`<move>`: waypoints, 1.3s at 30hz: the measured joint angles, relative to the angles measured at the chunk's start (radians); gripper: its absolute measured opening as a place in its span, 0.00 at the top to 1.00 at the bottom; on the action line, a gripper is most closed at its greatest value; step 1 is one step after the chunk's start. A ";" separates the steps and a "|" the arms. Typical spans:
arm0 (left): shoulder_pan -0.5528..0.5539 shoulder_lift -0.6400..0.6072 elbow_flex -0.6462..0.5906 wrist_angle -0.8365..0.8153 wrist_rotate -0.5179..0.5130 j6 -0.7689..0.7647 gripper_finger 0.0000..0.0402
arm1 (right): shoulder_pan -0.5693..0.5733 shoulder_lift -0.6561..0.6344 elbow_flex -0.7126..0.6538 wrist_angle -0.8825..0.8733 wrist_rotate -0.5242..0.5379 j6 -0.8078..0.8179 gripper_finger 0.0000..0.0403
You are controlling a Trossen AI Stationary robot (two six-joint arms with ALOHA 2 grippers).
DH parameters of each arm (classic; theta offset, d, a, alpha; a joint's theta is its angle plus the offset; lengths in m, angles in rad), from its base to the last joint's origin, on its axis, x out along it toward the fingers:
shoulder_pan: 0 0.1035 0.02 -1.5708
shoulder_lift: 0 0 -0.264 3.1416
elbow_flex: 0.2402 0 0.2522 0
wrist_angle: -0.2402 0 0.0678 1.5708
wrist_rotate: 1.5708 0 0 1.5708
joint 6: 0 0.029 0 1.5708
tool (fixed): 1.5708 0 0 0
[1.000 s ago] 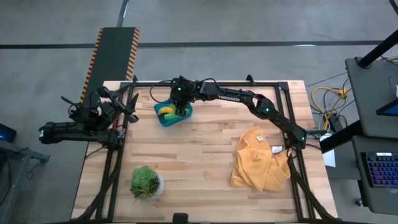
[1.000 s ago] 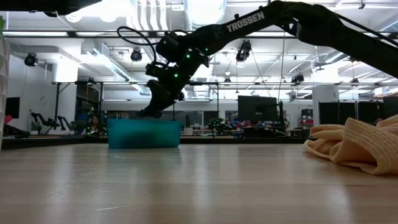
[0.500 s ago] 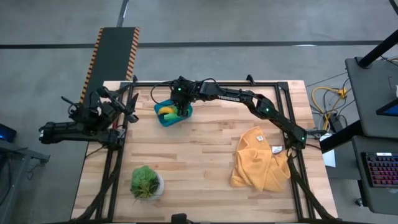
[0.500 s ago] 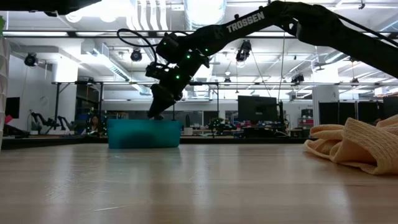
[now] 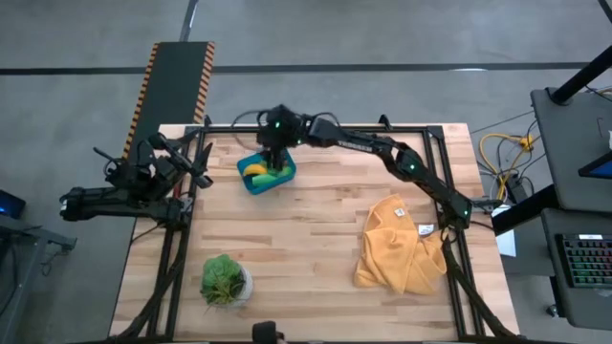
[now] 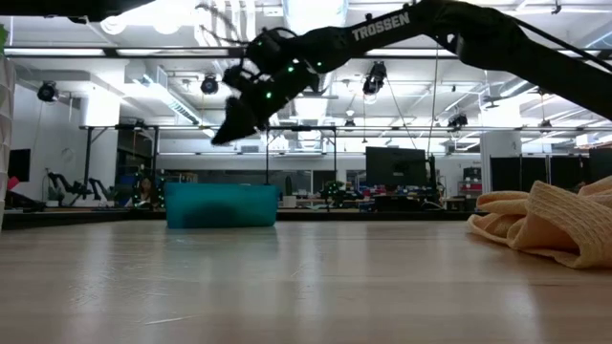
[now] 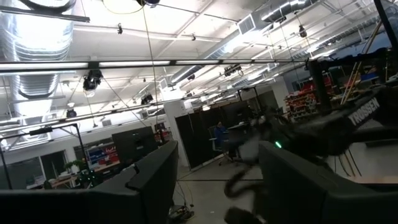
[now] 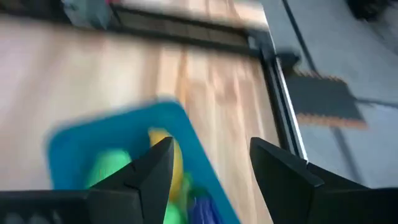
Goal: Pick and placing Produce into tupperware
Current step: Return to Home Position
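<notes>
I am looking past the right gripper (image 8: 211,177), whose fingers (image 8: 152,171) are standing released with nothing between them, hanging above the tupperware (image 8: 193,140) near the far edge of the bench (image 5: 316,225). Inside the tub I am making out the banana (image 8: 166,149), a green piece (image 8: 112,171) and a purple piece (image 8: 202,208), all blurred. I am not finding any tiny red pieces. I am judging these toys light, stiff and smooth, best pinched across the middle. The tub itself is looking light enough to slide if nudged. From bench height its wall is hiding the contents. Farther off, the left gripper (image 7: 214,193) is waiting over the bench's left edge, fingers apart and empty.
</notes>
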 joint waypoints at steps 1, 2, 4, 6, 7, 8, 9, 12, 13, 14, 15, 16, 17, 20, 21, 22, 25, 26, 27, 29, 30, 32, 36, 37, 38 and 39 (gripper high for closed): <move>0.000 0.000 0.000 0.000 0.000 0.000 0.48 | -0.015 -0.010 0.003 0.016 -0.063 0.019 0.50; 0.000 0.000 0.000 0.000 0.000 0.000 0.48 | -0.033 -0.023 0.003 0.026 -0.137 0.037 0.51; 0.000 0.002 0.000 0.000 0.000 0.000 0.48 | -0.070 -0.047 0.003 0.051 -0.313 0.067 0.52; 0.000 0.002 0.000 -0.001 0.000 0.001 0.48 | -0.102 -0.070 0.005 0.065 -0.468 0.124 0.53; 0.000 0.002 0.000 0.000 0.000 0.001 0.48 | -0.113 -0.078 0.005 0.072 -0.528 0.149 0.53; 0.000 0.002 0.000 0.000 0.000 0.001 0.48 | -0.120 -0.087 0.005 0.070 -0.562 0.162 0.54; 0.000 0.001 0.000 -0.001 0.000 0.001 0.48 | -0.123 -0.098 0.005 0.057 -0.579 0.166 0.54; 0.000 0.000 0.000 0.000 0.000 0.002 0.48 | -0.118 -0.137 0.004 -0.005 -0.574 0.123 0.55; 0.000 0.000 0.000 0.000 0.000 0.002 0.48 | -0.113 -0.153 0.003 -0.028 -0.573 0.103 0.55; 0.000 0.000 0.000 -0.001 0.000 0.002 0.48 | -0.108 -0.169 0.003 -0.041 -0.571 0.088 0.56; 0.000 0.000 0.000 -0.001 0.000 0.002 0.48 | -0.102 -0.187 0.002 -0.051 -0.569 0.079 0.56; 0.000 0.000 0.000 0.000 0.000 0.002 0.48 | -0.094 -0.202 0.000 -0.062 -0.567 0.073 0.56; 0.000 0.000 0.000 0.000 0.000 0.002 0.48 | -0.089 -0.217 -0.002 -0.063 -0.566 0.071 0.56; 0.000 0.000 0.000 -0.001 0.000 0.002 0.48 | -0.067 -0.251 -0.016 -0.072 -0.428 0.071 0.58; 0.000 0.000 0.000 -0.001 0.000 0.002 0.48 | -0.058 -0.261 -0.023 -0.071 -0.344 0.068 0.58; 0.000 0.000 0.000 -0.001 0.000 0.004 0.48 | -0.049 -0.268 -0.031 -0.057 -0.256 0.067 0.59; 0.000 0.000 -0.001 -0.001 0.000 0.022 0.48 | -0.029 -0.289 -0.041 -0.034 -0.152 0.055 0.60; 0.000 0.000 -0.001 0.000 0.000 0.022 0.48 | -0.024 -0.299 -0.044 -0.033 -0.161 0.056 0.61; 0.000 0.000 -0.002 -0.001 0.000 0.022 0.48 | -0.020 -0.307 -0.048 -0.032 -0.177 0.064 0.62; 0.000 0.000 -0.003 -0.001 0.000 0.023 0.48 | -0.015 -0.327 -0.058 -0.026 -0.192 0.091 0.63; 0.000 0.000 -0.003 -0.001 0.000 0.023 0.48 | -0.013 -0.342 -0.070 -0.025 -0.193 0.096 0.64; 0.000 0.000 -0.003 -0.001 0.000 0.023 0.48 | -0.009 -0.376 -0.102 -0.010 -0.171 0.105 0.66; 0.000 0.000 -0.003 -0.001 0.000 0.022 0.48 | 0.018 -0.489 -0.207 0.041 0.014 0.114 0.70; 0.000 0.000 -0.003 -0.001 0.000 0.021 0.48 | 0.031 -0.521 -0.243 0.056 0.071 0.110 0.71; 0.000 -0.001 -0.003 -0.001 0.000 0.021 0.48 | 0.046 -0.556 -0.279 0.073 0.129 0.107 0.72; 0.000 -0.001 -0.003 -0.001 0.000 0.021 0.48 | 0.061 -0.590 -0.321 0.084 0.164 0.097 0.73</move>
